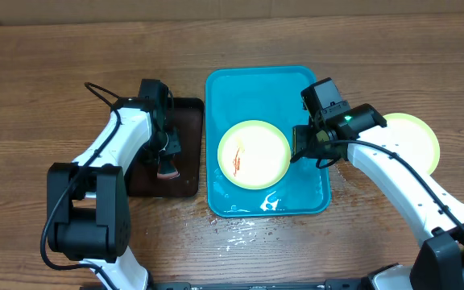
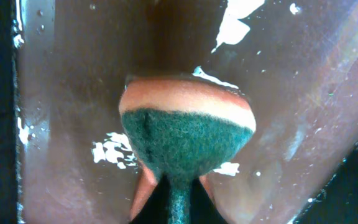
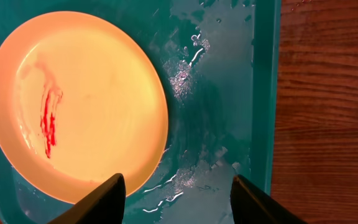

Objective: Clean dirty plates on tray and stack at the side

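Note:
A plate point(image 1: 254, 153) with a red sauce smear lies on the wet turquoise tray point(image 1: 256, 89). It also shows in the right wrist view point(image 3: 79, 106), smear at its left. Another plate point(image 1: 417, 138) lies on the table right of the tray, partly under my right arm. My right gripper point(image 1: 300, 145) is open and empty over the tray point(image 3: 229, 93) at the plate's right rim, seen in its wrist view point(image 3: 176, 193). My left gripper point(image 1: 167, 161) is shut on a green and orange sponge point(image 2: 188, 134) over the dark brown tray point(image 2: 61, 93).
The dark brown tray point(image 1: 185, 145) stands left of the turquoise tray and is wet with foam flecks. Water spots lie on the wooden table point(image 1: 240, 234) in front of the turquoise tray.

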### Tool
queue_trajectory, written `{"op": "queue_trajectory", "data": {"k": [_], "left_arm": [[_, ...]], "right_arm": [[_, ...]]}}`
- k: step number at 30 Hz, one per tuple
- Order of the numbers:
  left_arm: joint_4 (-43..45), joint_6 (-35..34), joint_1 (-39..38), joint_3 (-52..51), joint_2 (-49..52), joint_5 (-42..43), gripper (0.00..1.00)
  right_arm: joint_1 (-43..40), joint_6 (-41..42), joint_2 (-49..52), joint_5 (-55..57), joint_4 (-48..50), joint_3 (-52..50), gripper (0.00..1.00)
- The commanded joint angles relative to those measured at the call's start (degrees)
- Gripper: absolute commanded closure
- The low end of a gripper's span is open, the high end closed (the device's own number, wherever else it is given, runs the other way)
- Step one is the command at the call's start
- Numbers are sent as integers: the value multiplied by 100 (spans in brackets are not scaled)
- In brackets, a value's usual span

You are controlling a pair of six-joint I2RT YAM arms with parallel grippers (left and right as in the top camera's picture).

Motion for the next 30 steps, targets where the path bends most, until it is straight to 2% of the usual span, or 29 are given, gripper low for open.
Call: {"op": "queue_trajectory", "data": {"k": [1, 11, 25, 28, 30], "left_arm": [[-13, 94, -39, -52, 103, -24, 96], [-905, 127, -37, 822, -391, 11, 96], [-992, 131, -39, 807, -424, -61, 96], [-1228, 260, -52, 1080, -437, -74, 96], [-1425, 271, -83, 1338, -461, -76, 96]], "right_arm": [[-37, 2, -4, 57, 66, 81, 44], [-37, 22, 28, 216, 275, -175, 48], [-31, -2, 205, 186, 380, -190, 49], [-31, -184, 468, 127, 612, -190, 65], [-31, -466, 680, -98, 767, -190, 67]]}}
